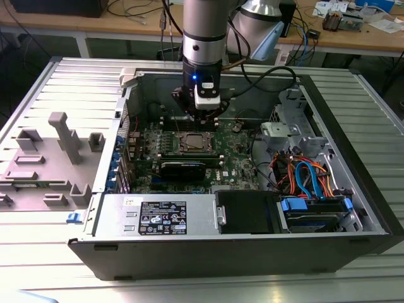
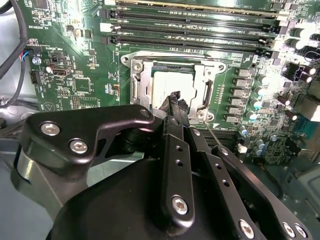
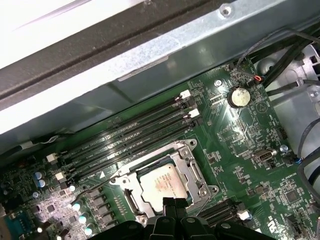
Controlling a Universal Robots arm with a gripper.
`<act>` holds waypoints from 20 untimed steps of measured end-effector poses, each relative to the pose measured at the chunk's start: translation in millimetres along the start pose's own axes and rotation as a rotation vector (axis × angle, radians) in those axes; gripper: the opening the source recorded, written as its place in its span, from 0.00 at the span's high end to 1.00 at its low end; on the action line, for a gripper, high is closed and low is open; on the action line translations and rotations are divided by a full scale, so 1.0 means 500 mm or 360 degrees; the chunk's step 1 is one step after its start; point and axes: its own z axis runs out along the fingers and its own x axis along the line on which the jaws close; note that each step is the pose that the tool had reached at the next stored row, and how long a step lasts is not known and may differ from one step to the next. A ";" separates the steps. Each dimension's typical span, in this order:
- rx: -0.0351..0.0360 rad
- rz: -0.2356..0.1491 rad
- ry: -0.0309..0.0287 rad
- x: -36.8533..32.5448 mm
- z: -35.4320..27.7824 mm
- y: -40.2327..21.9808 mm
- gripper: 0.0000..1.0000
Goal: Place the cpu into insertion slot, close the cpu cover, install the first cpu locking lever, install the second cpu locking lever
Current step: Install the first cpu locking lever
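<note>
The cpu (image 3: 161, 184) lies seated in the slot (image 2: 171, 89) with the cover (image 2: 207, 87) down around it. The tool (image 2: 176, 100), fingertips together and holding nothing, hovers over the socket edge.

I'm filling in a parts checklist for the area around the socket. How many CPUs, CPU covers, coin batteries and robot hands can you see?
cpu: 1
cpu cover: 1
coin battery: 1
hand: 1
Total: 4
</note>
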 end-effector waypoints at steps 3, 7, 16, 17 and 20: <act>-0.0001 -0.0023 -0.00008 0.000 0.000 0.000 0.89; -0.0001 -0.0054 -0.00018 0.000 0.000 0.000 0.89; -0.0004 -0.0127 -0.00040 0.000 0.000 0.000 0.89; -0.0004 -0.0139 -0.00043 0.000 0.000 0.000 0.89; -0.0005 -0.0171 -0.00054 0.000 0.000 0.000 0.89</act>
